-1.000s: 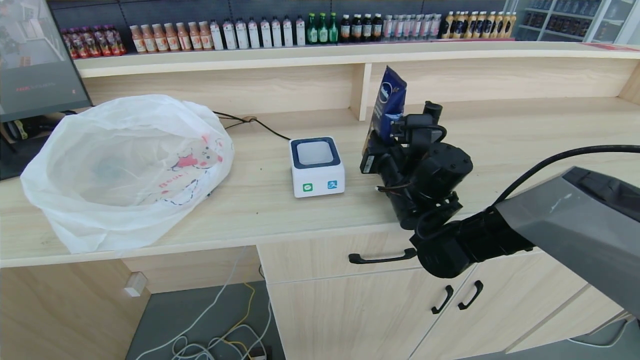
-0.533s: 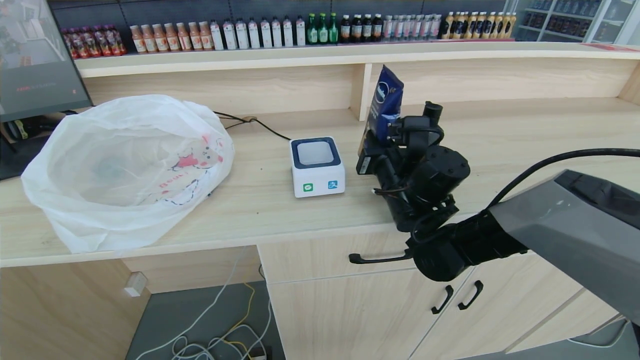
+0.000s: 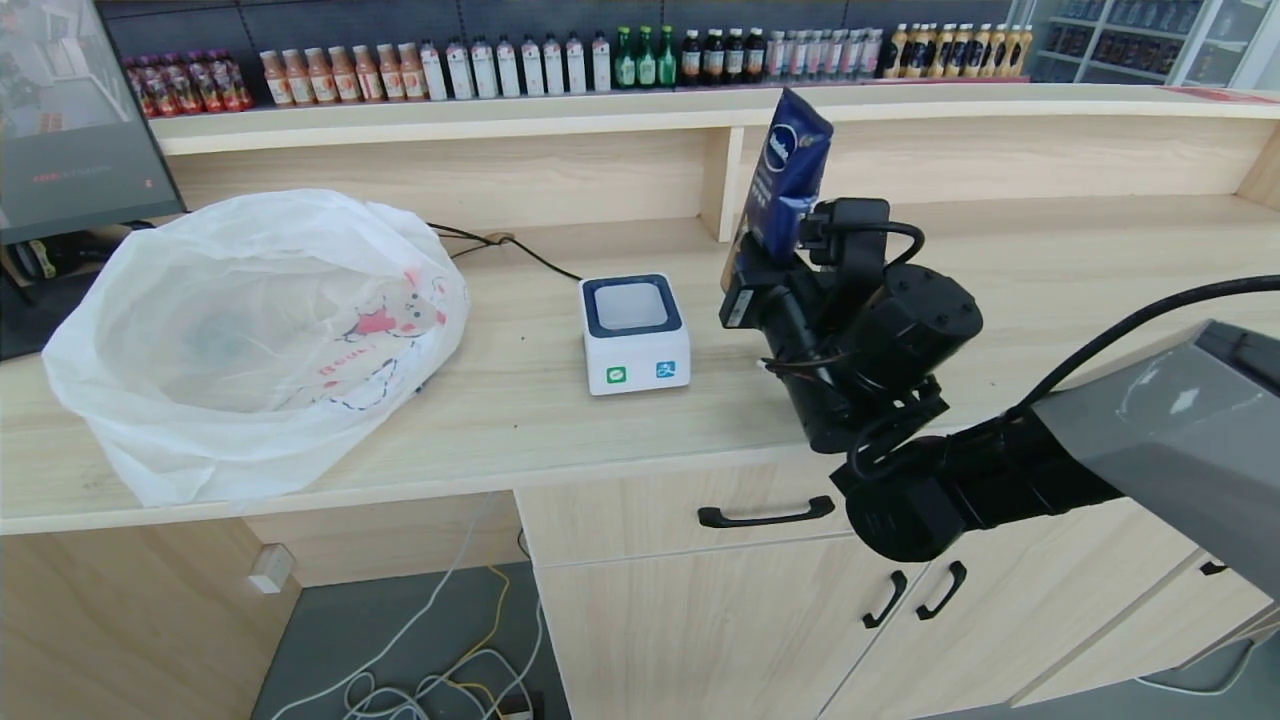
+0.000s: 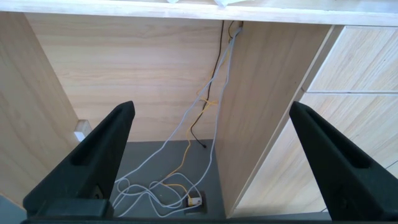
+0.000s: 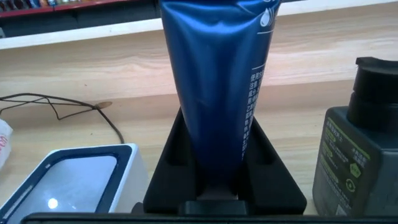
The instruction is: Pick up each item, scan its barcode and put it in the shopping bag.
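My left gripper (image 4: 212, 112) hangs low in front of the cabinet, fingers spread wide and empty. I judge it is parked there to leave the worktop to the other arm. The right gripper (image 3: 775, 262) is clamped on the lower end of the blue tube (image 3: 792, 165), holding it upright above the counter (image 3: 520, 410), just right of the scanner (image 3: 634, 333) and not yet over its window. Gripping the base leaves the printed body exposed for reading, though I can't pick out the barcode. Off to the left the shopping bag (image 3: 250, 340) sits slumped open, ready to receive it. Bottles (image 3: 600, 60) line the back shelf.
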{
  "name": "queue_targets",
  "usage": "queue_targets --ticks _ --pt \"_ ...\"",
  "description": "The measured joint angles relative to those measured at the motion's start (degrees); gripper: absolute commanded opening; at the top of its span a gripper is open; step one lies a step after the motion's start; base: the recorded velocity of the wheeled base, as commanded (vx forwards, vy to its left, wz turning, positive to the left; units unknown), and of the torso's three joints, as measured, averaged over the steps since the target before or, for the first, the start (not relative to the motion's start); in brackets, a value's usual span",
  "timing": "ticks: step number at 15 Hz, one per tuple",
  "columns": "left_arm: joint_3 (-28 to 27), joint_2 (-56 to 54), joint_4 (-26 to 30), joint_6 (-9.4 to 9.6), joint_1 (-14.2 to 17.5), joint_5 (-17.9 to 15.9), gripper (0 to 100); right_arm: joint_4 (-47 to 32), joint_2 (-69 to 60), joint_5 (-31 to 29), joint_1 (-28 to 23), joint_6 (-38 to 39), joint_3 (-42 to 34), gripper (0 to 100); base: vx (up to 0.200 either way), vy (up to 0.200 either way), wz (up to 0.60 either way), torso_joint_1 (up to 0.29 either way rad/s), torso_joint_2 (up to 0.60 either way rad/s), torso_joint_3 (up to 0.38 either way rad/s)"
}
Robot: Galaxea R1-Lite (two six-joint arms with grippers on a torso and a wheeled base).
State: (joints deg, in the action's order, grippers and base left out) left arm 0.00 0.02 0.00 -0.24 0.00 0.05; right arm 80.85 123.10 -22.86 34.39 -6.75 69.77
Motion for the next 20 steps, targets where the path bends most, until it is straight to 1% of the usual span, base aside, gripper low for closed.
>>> queue_targets --ticks 3,7,12,15,20 --pt "0.0 0.0 0.0 0.0 0.0 0.0 100 0.0 -3.2 0.0 0.8 0.0 -3.2 0 0.0 0.0 0.0 0.0 0.0 0.0" --pt "0.0 0.0 0.0 0.0 0.0 0.0 100 0.5 -7.9 -0.1 3.7 0.0 -9.0 0 0.0 0.0 0.0 0.0 0.0 0.0" --pt "0.0 0.0 0.0 0.02 0.0 0.0 100 5.7 -12.6 -0.5 11.1 -0.7 -19.6 0 0.0 0.0 0.0 0.0 0.0 0.0" --pt "0.0 0.0 0.0 0.0 0.0 0.0 100 8.6 -14.5 -0.6 14.4 -2.1 -25.3 0 0.0 0.0 0.0 0.0 0.0 0.0" --pt "0.0 0.0 0.0 0.0 0.0 0.0 100 9.1 -18.9 -0.5 16.1 -2.4 -33.4 0 0.0 0.0 0.0 0.0 0.0 0.0"
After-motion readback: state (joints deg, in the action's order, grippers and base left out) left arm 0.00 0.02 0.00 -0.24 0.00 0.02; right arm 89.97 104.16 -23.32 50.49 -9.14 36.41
